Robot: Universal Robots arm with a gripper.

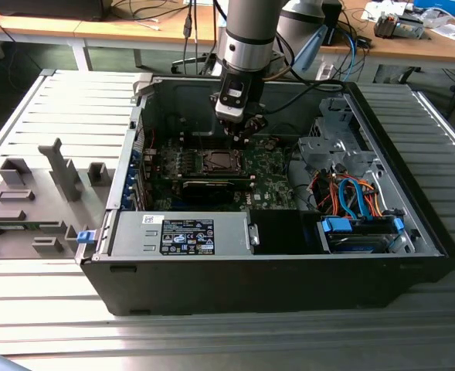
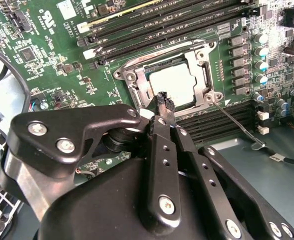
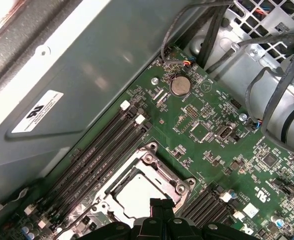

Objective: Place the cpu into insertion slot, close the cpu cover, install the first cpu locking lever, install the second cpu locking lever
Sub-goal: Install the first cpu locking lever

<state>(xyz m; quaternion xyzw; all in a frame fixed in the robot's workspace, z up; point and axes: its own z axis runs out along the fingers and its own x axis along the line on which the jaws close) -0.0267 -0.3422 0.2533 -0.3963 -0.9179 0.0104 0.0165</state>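
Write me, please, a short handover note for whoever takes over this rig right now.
Arm: the gripper has its jaws shut on nothing, tip at the edge of the cpu cover; contact unclear.
Parts: the cpu sits in the insertion slot.
Done: cpu placed; cover lies flat over it.
Left: one locking lever stands free beside the socket, not latched; the other lever's state I cannot tell.

A black metal computer case [image 1: 289, 286] lies open on a grey slatted metal table [image 1: 212, 340]. Inside it, a silver power supply box [image 1: 130, 232] sits at the near wall, with blue and orange cables [image 1: 351, 197] toward the exterior view's right. Grey plastic fixtures [image 1: 61, 166] stand on the table at the exterior view's left. A round silver coin battery [image 3: 179, 85] sits on the green circuit board [image 3: 211, 150], near long black memory slots [image 3: 102, 145].
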